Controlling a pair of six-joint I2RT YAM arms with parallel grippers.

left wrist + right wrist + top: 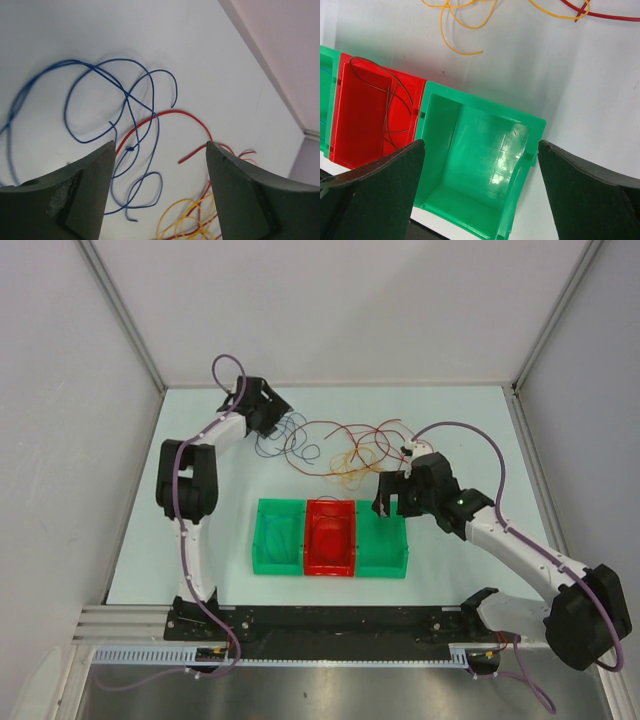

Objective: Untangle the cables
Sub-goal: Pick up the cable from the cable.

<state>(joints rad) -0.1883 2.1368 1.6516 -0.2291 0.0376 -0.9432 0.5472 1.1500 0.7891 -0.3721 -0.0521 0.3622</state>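
A tangle of thin cables lies on the white table at the far middle: blue (285, 435), red (350, 428) and yellow-orange (352, 465). My left gripper (275, 412) is open and empty just above the blue cable's left end. In the left wrist view its jaws (160, 145) frame the blue loops (100, 70), a red strand (170, 113) and yellow loops (185, 220). My right gripper (392, 502) is open and empty above the right green bin (485, 107). Yellow (460, 20) and red (605, 17) strands lie beyond that bin.
Three bins stand in a row mid-table: green (262, 540), red (330, 504), green (385, 552). The red bin (360, 125) holds a coiled dark cable (395, 85). The right green bin holds nothing. Walls enclose the table at the back and both sides.
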